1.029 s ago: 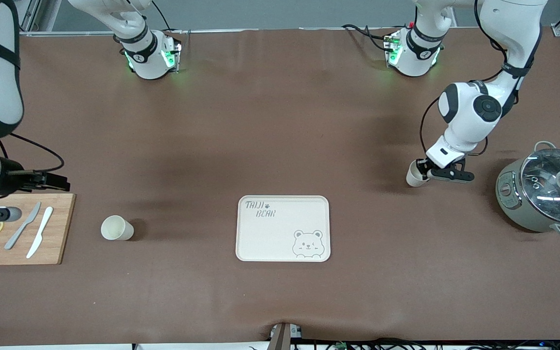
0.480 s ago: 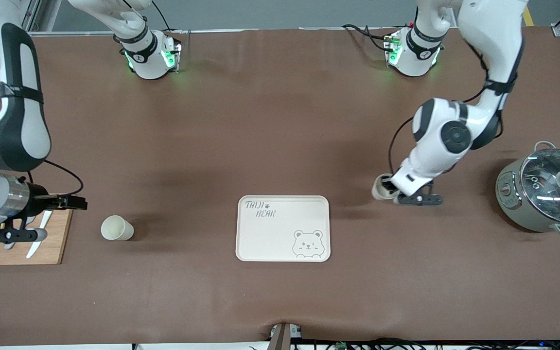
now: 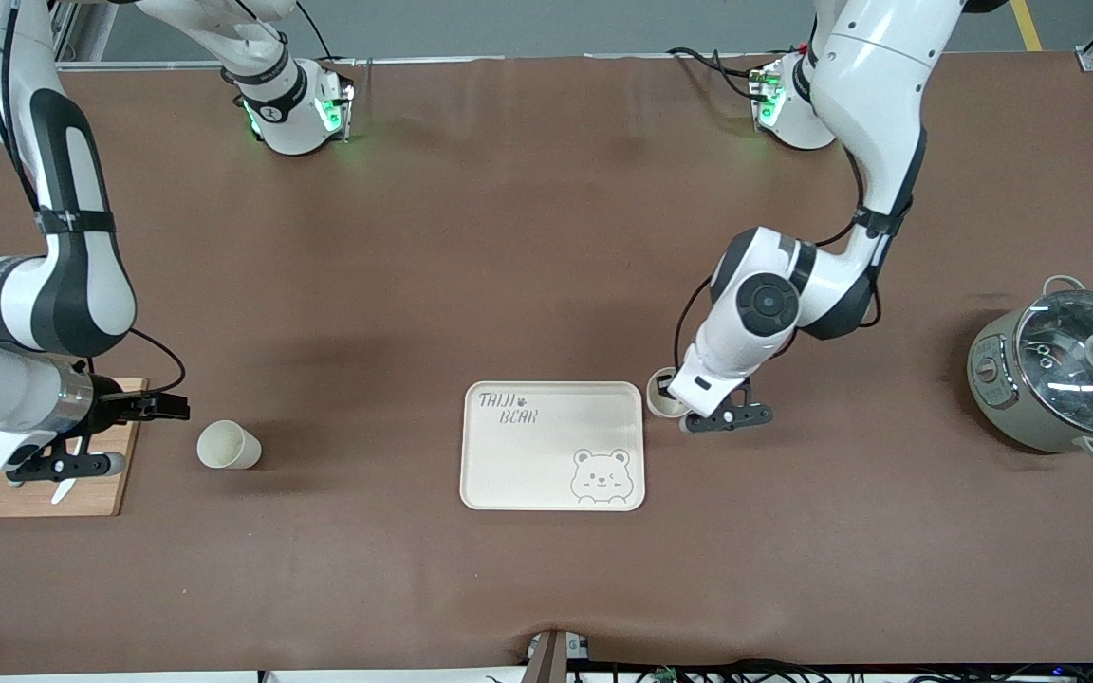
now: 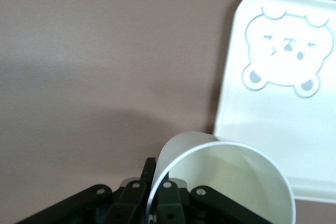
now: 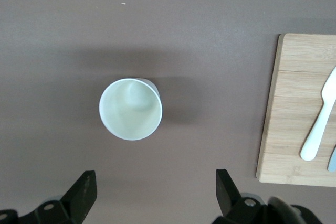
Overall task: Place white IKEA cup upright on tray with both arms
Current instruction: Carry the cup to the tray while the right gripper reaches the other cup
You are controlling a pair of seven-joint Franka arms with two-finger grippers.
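On table, two cups (image 3: 228, 445) (image 3: 665, 393), one tray (image 3: 527, 455)

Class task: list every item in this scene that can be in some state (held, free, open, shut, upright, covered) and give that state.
Left end effector: shut on a cup.
Held cup: gripped at the rim, beside the tray.
Right end effector: open, over the free cup.
Free cup: upright on the table, untouched.
Tray: nothing on it.
Pot: lid on.
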